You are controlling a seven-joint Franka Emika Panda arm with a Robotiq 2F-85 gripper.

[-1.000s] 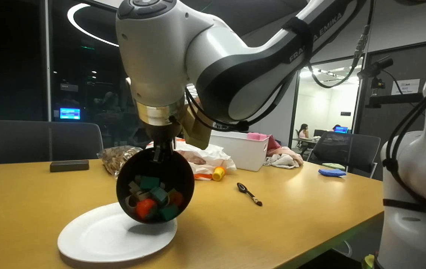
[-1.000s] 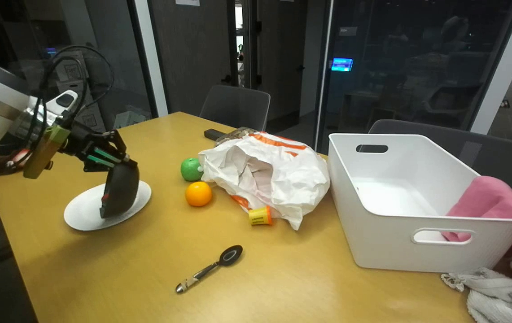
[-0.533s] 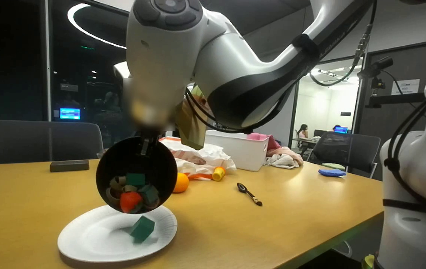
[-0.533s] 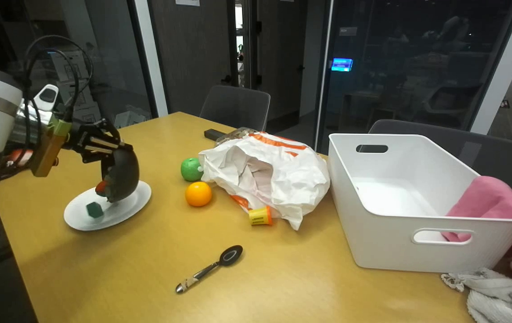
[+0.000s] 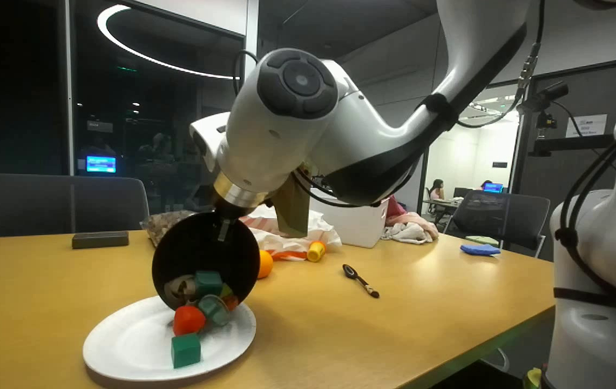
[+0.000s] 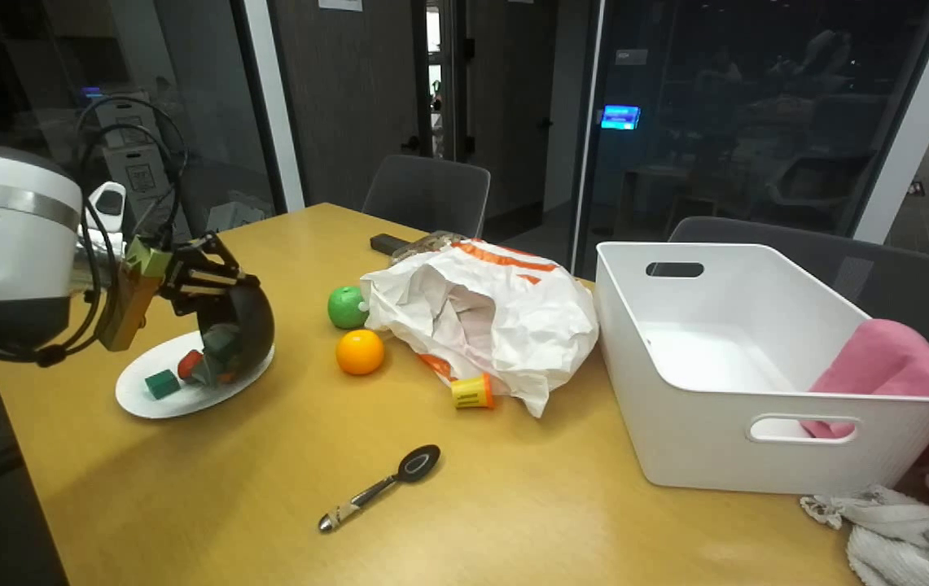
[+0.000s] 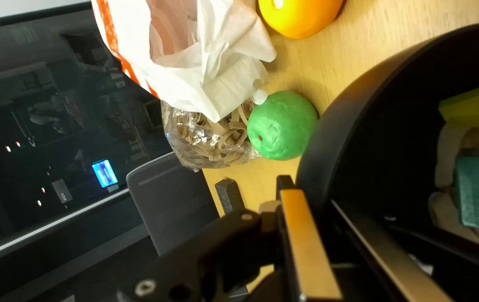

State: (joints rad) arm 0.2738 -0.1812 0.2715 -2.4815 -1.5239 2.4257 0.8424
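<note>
Bowl (image 5: 194,251) is held above plate (image 5: 127,343) by gripper (image 7: 314,199), fingers closed down to the wall's thickness, wall pinched between. Rim is seen round; mouth-to-base axis is steeply tipped, mouth pointed sideways and down at plate. Bowl is hung below the fingertips, gripped at its top edge. Green block (image 5: 185,351) is rested on plate; red piece (image 5: 189,320) is seen over plate at bowl's lower lip, contact unclear. Orange (image 6: 360,352) is placed near plate, apart from it
</note>
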